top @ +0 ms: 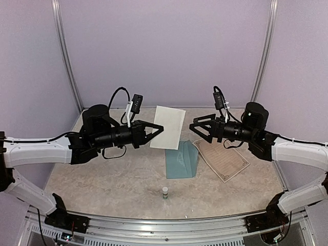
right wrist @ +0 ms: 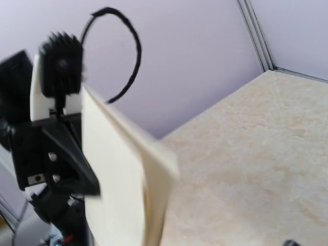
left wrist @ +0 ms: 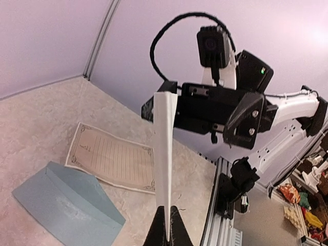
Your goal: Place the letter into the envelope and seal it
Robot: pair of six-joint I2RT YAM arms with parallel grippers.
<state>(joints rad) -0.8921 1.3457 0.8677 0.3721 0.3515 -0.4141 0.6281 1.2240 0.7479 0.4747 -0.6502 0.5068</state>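
Now the left hand (top: 160, 129) is pinched shut on one edge of the folded white letter (top: 169, 127), holding it upright in the air above the middle of the bench (top: 102, 179). The right hand (top: 195, 128) faces it from the other side, jaws spread wide, just clear of the letter's far edge and holding nothing. The teal envelope (top: 180, 161) lies on the bench below the letter, a little nearer the arm bases. A lined, bordered sheet (top: 225, 159) lies just to its right and a small glue stick (top: 165, 192) stands in front. Whether the envelope's mouth is open cannot be told. To do this step well, the left hand should probably grip firmly, keep the letter still and let go once the right hand has it. Meanwhile the right hand could close on the letter's free edge and take it over.
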